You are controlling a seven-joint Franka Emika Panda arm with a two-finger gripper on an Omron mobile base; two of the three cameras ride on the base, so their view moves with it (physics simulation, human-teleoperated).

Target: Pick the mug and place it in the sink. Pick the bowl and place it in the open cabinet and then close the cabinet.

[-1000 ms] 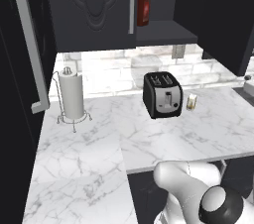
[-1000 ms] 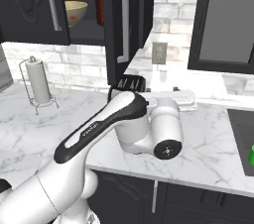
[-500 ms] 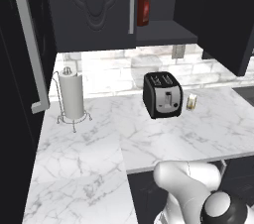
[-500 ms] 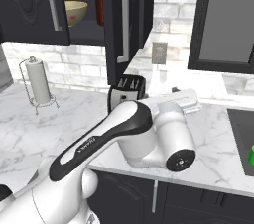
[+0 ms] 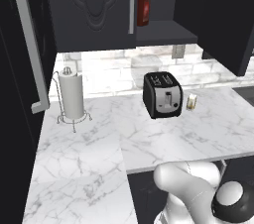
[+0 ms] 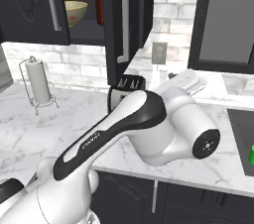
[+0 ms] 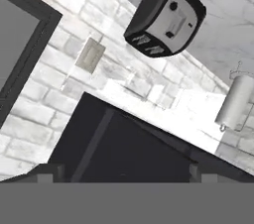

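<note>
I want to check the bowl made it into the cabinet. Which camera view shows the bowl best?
The right base view: the bowl sits on the shelf inside the open cabinet, beside a red bottle. In the left base view the carved cabinet door hides the bowl's spot. The hand view looks at the toaster and brick wall.

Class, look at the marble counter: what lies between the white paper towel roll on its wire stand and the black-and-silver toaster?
Nothing: in the left base view, bare white marble counter runs from the paper towel roll to the toaster.
</note>
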